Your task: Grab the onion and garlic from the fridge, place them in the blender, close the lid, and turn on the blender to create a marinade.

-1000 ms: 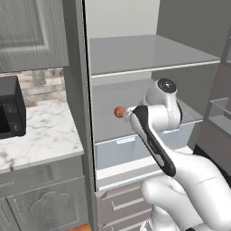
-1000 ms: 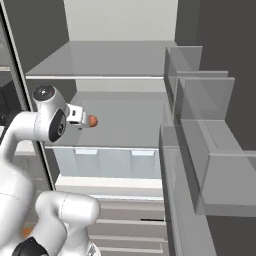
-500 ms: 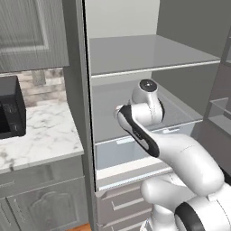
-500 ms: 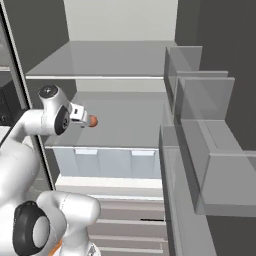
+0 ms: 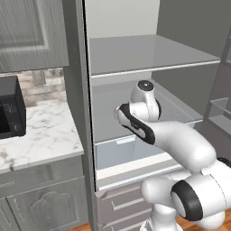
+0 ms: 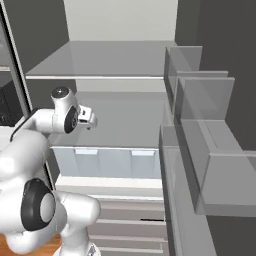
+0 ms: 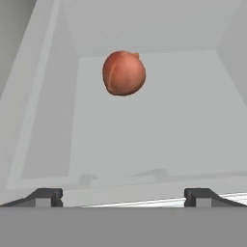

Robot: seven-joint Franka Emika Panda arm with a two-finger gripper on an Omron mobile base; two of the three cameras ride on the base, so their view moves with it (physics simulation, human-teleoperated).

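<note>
We have the two-finger gripper (image 7: 123, 197) spread wide and empty, facing the small round reddish-orange onion (image 7: 124, 73) on the fridge's translucent grey shelf (image 7: 159, 125). We should centre it between the fingertips, advance downward, then close gently.

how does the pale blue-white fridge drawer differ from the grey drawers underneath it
The pale blue-white translucent drawer sits directly under the grey fridge shelf; the solid grey lower drawers sit below it, near the floor. The pale drawer looks see-through and taller; the grey drawers are opaque, shallower, with bar handles. Both are shut and span the fridge's width.
</note>
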